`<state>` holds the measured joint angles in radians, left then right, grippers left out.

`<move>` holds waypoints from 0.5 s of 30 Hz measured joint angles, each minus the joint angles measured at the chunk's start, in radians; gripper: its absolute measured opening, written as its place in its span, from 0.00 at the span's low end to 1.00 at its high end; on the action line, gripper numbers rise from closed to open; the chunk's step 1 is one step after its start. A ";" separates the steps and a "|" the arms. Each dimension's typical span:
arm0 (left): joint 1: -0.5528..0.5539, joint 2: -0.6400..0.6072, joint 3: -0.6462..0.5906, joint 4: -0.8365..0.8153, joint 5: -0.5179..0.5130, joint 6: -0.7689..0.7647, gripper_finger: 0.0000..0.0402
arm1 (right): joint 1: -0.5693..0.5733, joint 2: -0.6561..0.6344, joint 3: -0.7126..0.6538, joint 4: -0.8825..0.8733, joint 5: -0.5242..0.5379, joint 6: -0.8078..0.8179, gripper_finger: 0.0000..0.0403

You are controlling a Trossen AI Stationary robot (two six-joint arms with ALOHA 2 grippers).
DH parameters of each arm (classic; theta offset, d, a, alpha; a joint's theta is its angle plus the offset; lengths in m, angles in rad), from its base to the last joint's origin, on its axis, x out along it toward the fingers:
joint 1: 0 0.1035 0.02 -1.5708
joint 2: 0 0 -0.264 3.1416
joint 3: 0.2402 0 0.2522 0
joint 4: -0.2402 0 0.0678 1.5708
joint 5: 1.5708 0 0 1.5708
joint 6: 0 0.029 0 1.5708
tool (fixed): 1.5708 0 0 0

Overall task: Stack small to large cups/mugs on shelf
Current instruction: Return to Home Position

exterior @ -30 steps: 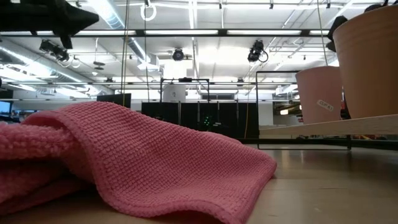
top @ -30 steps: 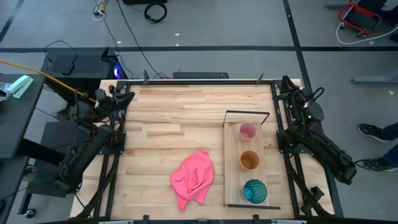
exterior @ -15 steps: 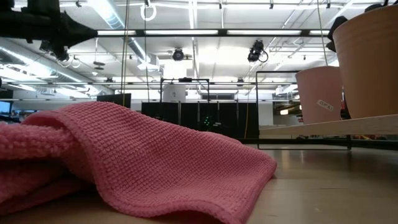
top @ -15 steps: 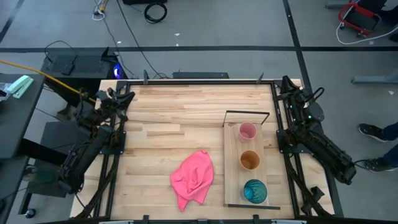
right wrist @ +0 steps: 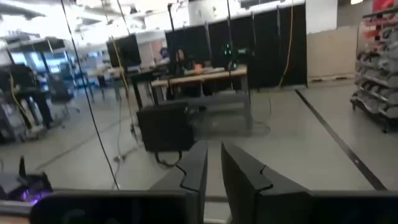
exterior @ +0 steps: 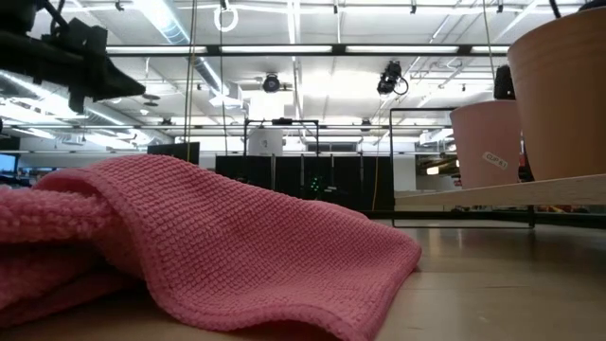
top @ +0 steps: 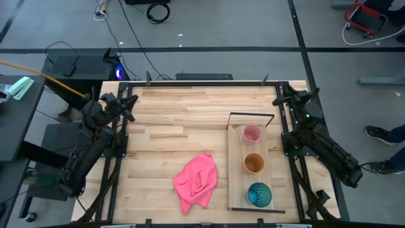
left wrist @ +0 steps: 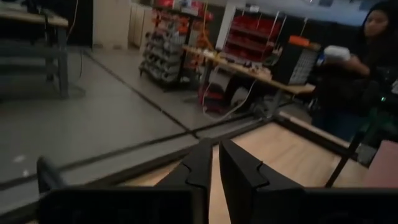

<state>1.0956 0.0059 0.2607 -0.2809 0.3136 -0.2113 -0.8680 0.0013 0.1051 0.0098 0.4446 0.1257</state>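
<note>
Three cups stand upright in a row on the light-wood shelf (top: 235, 171) at the table's right: pink (top: 252, 133) farthest, orange-brown (top: 254, 163) in the middle, teal-blue (top: 259, 194) nearest. The low view shows the pink cup (exterior: 488, 142) and the orange-brown cup (exterior: 568, 95) on the shelf (exterior: 502, 194). My left gripper (top: 128, 104) hangs shut over the table's far left corner, empty; its own view shows its tips together (left wrist: 214, 163). My right gripper (top: 280, 99) is slightly open and empty over the far right corner, beyond the shelf's black wire frame (top: 252, 115).
A crumpled pink cloth (top: 197, 180) lies on the tabletop left of the shelf and fills the low view's foreground (exterior: 189, 246). Bare wood stretches between the arms along the far half of the table (top: 190, 107). A person stands beyond the table in the left wrist view (left wrist: 373, 37).
My left gripper has come down a little and drawn toward the table's left edge. My right gripper has swung slightly inward toward the table's left and lowered near the far right corner. The cups, shelf and cloth have stayed put.
</note>
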 joint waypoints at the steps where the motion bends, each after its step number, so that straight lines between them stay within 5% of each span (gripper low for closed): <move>1: 0.000 0.000 0.000 -0.021 0.000 0.001 0.09 | 0.000 0.000 0.000 -0.021 0.000 0.004 0.14; 15: 0.000 0.000 0.000 -0.112 -0.004 0.050 0.09 | 0.000 0.000 0.000 -0.144 0.004 -0.010 0.14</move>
<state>1.0954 0.0059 0.2604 -0.3932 0.3097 -0.1610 -0.8680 0.0013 0.1051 -0.1345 0.4484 0.1161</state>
